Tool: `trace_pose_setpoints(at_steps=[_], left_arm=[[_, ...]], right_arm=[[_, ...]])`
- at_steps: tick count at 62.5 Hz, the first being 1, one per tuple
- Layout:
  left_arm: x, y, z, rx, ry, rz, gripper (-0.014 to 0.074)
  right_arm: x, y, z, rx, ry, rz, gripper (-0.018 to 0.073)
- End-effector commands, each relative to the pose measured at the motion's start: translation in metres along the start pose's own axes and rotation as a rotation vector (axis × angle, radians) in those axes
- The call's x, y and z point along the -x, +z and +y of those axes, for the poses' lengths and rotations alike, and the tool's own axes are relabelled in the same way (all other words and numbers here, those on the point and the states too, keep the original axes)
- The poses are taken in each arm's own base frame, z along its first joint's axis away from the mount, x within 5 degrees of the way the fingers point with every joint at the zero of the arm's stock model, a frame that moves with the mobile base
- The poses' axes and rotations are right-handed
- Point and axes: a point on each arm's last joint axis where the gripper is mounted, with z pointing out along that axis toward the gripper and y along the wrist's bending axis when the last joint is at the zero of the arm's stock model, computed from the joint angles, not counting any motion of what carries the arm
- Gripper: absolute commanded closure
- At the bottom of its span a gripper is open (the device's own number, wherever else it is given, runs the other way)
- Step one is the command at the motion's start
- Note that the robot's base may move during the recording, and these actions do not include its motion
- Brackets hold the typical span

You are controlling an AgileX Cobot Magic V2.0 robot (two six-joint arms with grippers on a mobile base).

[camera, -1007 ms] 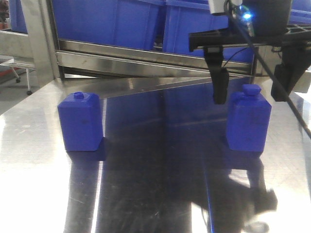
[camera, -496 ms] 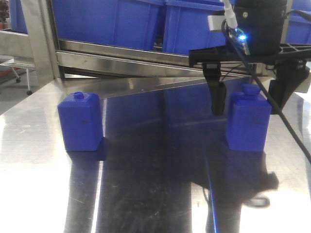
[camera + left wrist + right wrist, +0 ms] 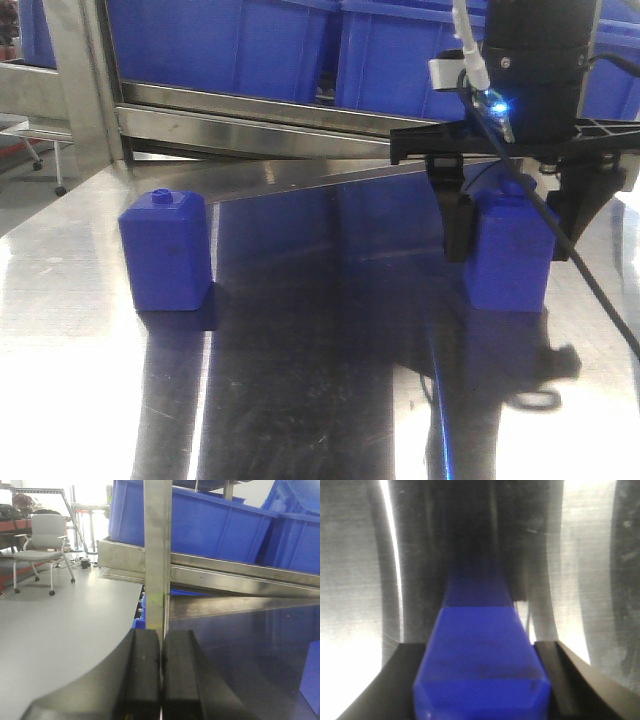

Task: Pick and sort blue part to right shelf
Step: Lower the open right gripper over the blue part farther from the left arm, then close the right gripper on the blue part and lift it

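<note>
Blue hard plastic: the blue part [image 3: 505, 270] is judged rigid, light, slick. The right hand [image 3: 510, 240] is held apart around it; flat sides below its shoulders are favoured.

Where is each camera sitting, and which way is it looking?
Front view: low over the steel table, facing the right shelf; shows the right gripper straddling the blue part.
Left wrist view: on the left arm, looking along the shut left gripper toward a shelf post and a chair.
Right wrist view: looks down on the blue part between its fingers.
Shared: front and right wrist views show the blue part; front and left wrist views show blue bins.
</note>
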Motion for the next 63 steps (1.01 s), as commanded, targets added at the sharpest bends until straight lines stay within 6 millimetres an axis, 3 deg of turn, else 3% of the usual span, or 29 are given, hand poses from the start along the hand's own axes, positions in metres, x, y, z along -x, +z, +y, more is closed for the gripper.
trace_pose_setpoints(at_steps=[1,16,32,40,55,63], left_arm=[[0.001,-0.001,0.0,-0.004,-0.017,-0.089,0.0473],[0.001,-0.001,0.0,-0.004,-0.017,-0.089,0.0473],[0.001,-0.001,0.0,-0.004,-0.017,-0.089,0.0473],[0.001,-0.001,0.0,-0.004,-0.017,-0.089,0.0473],[0.001,-0.001,0.0,-0.004,-0.017,-0.089,0.0473],[0.001,-0.001,0.0,-0.004,-0.017,-0.089,0.0473]], right_arm=[[0.004,-0.022,0.0,0.048,-0.004,-0.072,0.0139],[0.003,-0.028,-0.002,0.054,-0.003,-0.082,0.0153],[-0.003,-0.064,-0.015,0.091,-0.123,-0.217,0.0153],[-0.012,-0.077,-0.034,0.134,-0.215,-0.304,0.0153],[-0.029,-0.075,-0.087,0.164,-0.276,-0.471,0.0153],[-0.041,-0.083,-0.112,0.182,-0.231,-0.639,0.0153]])
